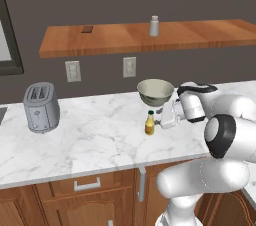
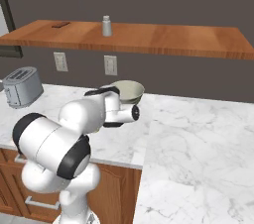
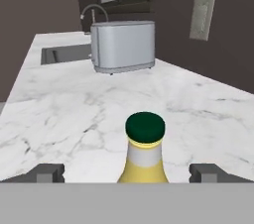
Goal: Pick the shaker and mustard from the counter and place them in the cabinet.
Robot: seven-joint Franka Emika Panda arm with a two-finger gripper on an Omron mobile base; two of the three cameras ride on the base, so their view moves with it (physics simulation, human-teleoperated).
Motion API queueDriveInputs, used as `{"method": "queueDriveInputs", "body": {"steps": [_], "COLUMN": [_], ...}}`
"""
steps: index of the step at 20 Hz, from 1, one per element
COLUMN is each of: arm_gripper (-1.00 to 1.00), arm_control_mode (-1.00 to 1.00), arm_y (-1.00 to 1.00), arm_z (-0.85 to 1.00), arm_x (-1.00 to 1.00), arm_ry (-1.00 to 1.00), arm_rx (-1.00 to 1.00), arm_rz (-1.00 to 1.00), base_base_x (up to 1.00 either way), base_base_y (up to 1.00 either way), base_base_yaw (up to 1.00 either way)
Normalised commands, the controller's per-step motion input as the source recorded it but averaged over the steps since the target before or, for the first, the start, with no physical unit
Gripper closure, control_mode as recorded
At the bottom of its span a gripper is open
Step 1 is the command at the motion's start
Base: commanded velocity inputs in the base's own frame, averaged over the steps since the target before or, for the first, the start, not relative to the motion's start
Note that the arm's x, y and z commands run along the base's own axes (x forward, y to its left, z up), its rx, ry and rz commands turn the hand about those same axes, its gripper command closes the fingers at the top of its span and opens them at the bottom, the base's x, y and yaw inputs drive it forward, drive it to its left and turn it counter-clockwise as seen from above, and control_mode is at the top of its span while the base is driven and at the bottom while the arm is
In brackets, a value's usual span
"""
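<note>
Nearest, at six o'clock, wide-open gripper (image 3: 127, 172) fingertips flank the small yellow mustard squeeze bottle (image 3: 144, 154) with dark green cap, upright on the white marble counter (image 3: 74, 114). Probably light, smooth plastic; grip its body below the neck. At twelve o'clock, a silver toaster (image 3: 123, 45).

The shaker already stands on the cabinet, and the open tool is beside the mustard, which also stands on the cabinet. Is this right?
Not quite. In the left base view the mustard stands on the counter, not on the cabinet. The shaker and open tool are as described.
</note>
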Motion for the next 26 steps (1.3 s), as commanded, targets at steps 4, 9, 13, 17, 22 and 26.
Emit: {"method": "queueDriveInputs", "body": {"steps": [4, 9, 13, 17, 22, 26], "arm_gripper": [-1.00, -1.00, -1.00, -1.00, -1.00, -1.00], "arm_control_mode": [-1.00, -1.00, -1.00, -1.00, -1.00, -1.00], "arm_y": [0.05, 0.13, 0.19, 0.18, 0.13, 0.00], "arm_z": [-0.03, -0.09, -0.12, -0.01, 0.00, -0.01], "arm_x": [0.07, 0.02, 0.03, 0.13, 0.13, 0.00], "arm_ry": [0.03, 0.04, 0.04, 0.01, 0.00, 0.00], "arm_rx": [0.08, 0.06, 0.03, 0.00, 0.00, 0.00], "arm_rz": [-0.03, -0.02, -0.02, -0.03, -0.04, -0.10], "base_base_x": [0.00, 0.00, 0.00, 0.00, 0.00, 0.00], "base_base_y": [0.00, 0.00, 0.00, 0.00, 0.00, 0.00], "base_base_yaw": [0.00, 0.00, 0.00, 0.00, 0.00, 0.00]}}
